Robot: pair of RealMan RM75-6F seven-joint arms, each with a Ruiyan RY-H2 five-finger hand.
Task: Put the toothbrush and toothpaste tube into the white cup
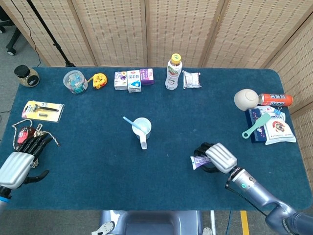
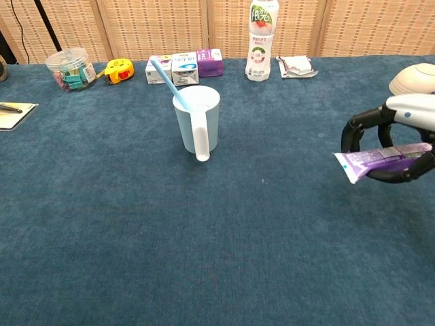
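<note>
The white cup (image 1: 142, 127) (image 2: 198, 119) stands mid-table with its handle toward me. A light blue toothbrush (image 1: 130, 122) (image 2: 163, 73) leans inside it, sticking out to the upper left. My right hand (image 1: 215, 157) (image 2: 396, 138) grips the purple toothpaste tube (image 1: 199, 161) (image 2: 378, 159) and holds it lifted off the cloth, flat end pointing left, well right of the cup. My left hand (image 1: 22, 155) hovers at the table's left front edge with fingers spread, holding nothing.
Along the far edge stand a plastic jar (image 1: 75, 81), a tape measure (image 1: 99, 80), small boxes (image 1: 133, 79), a bottle (image 1: 173, 72) and a packet (image 1: 191, 79). A razor pack (image 1: 43, 110) lies left. A bowl (image 1: 245, 99), can and packets sit far right.
</note>
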